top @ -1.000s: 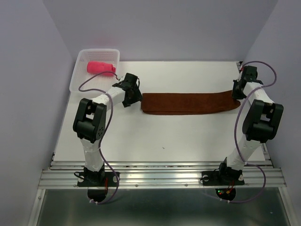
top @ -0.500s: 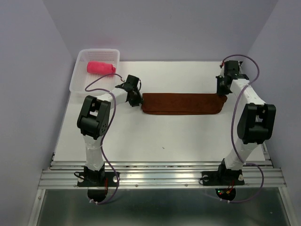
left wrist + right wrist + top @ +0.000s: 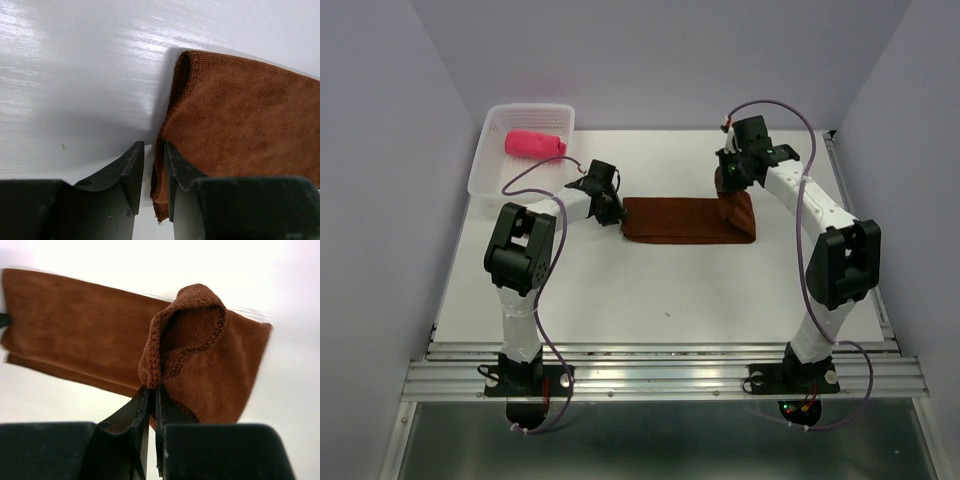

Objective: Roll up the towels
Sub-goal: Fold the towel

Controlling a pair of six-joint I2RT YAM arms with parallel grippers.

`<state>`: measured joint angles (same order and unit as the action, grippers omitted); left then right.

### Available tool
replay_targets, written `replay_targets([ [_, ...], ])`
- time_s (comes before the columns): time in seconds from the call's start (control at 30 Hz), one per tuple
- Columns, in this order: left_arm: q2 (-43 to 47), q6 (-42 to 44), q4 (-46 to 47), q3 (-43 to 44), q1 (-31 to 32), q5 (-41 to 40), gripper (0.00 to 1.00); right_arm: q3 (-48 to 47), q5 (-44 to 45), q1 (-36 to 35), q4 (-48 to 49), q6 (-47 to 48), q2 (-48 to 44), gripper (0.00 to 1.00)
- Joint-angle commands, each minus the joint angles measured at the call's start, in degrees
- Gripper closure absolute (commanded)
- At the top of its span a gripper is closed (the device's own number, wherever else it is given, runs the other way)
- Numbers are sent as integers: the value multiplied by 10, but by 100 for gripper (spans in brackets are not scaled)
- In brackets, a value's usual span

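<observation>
— Where's the brown towel [image 3: 670,220]?
— Mid-surface, its right end doubled over, clenched in the right jaws; the left jaws stand part open at its left edge.
— Advice?
— Roll tight and straight, left end pinned.

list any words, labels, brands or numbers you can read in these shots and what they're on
None: no readable text appears in any view.
The brown towel, the pink towel and the white basket are plain, with no tag or print showing.
The small lights at the bottom of the overhead view are glowing dots, not characters.
</observation>
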<state>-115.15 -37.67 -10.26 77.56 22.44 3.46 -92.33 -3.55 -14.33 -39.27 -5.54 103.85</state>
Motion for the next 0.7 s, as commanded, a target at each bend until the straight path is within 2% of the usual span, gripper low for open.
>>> replay_targets([
  [0.0,9,10,16,-14,3,8,66,-56,-36,-54,-2,-34,26,99],
  [0.3,13,8,22,-23,2,14,67,-124,-42,-143,34,-104,98,99],
  [0.67,15,9,24,-29,2,15,67,-161,33,-201,50,-133,146,99],
])
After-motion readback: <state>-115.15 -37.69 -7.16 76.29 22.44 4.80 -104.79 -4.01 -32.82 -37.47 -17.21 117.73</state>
